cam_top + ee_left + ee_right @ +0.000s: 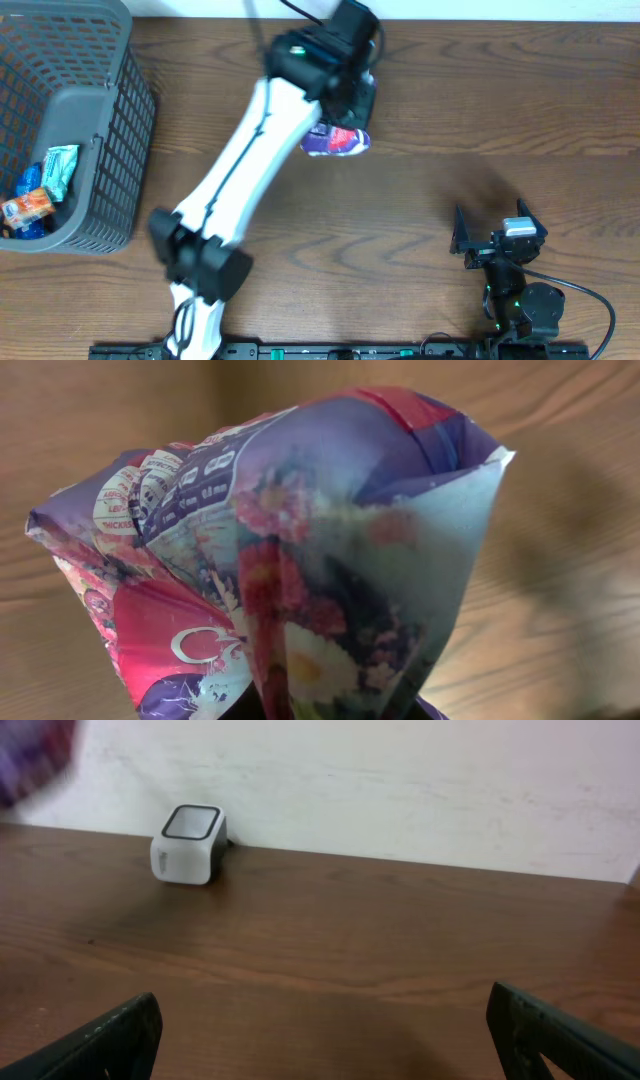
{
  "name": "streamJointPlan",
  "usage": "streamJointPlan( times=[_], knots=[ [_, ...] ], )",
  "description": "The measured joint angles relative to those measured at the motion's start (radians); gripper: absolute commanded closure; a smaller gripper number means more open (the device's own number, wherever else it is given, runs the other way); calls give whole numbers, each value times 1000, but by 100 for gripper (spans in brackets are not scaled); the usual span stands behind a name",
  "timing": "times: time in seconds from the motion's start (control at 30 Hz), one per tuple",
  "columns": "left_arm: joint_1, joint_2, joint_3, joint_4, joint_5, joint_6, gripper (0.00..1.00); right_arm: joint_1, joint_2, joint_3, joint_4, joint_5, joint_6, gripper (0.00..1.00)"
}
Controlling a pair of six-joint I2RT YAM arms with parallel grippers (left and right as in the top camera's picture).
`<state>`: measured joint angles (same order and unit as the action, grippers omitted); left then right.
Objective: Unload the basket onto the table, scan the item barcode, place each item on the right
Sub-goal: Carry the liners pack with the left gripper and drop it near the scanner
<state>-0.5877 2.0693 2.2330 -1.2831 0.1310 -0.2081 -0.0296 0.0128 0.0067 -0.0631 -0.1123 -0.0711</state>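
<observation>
left gripper (342,122), pressed tight on a crumpled purple floral packet (300,560), holds it in the air near the middle of the table's (450,120) far edge, close to the small white scanner (188,844) that sits against the wall there. right gripper (325,1045), jaws spread wide and holding nothing, hovers low near the near right corner. to scan well, the arm likely needs to turn the packet until its barcode faces the scanner's dark window, flat and steady, since the creased film could bend or hide the bars. no barcode shows on the side facing the left wrist camera. readable print is scant: a looping white "c" on the pink band starts a brand name that runs out of view. the round badges and the row of small boxes near the top are too blurred to read. a grey basket (120,130) at the far left corner holds other packets.
</observation>
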Motion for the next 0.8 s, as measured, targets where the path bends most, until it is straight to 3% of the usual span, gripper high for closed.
streamJointPlan(
  times=[0.23,0.3,0.37,0.4,0.43,0.47,0.8],
  knots=[
    [-25,189,0,52,-11,-41,91,0,0,0,0,0,0,1],
    [-24,224,0,77,-11,-55,85,0,0,0,0,0,0,1],
    [-23,251,0,90,-9,-61,68,0,0,0,0,0,0,1],
    [-23,259,0,93,-4,-69,43,0,0,0,0,0,0,1],
    [-23,264,0,97,0,-74,28,0,0,0,0,0,0,1],
    [-23,265,0,99,2,-72,22,0,0,0,0,0,0,1],
    [18,138,0,107,21,-80,21,0,0,0,0,0,0,1]
  ],
)
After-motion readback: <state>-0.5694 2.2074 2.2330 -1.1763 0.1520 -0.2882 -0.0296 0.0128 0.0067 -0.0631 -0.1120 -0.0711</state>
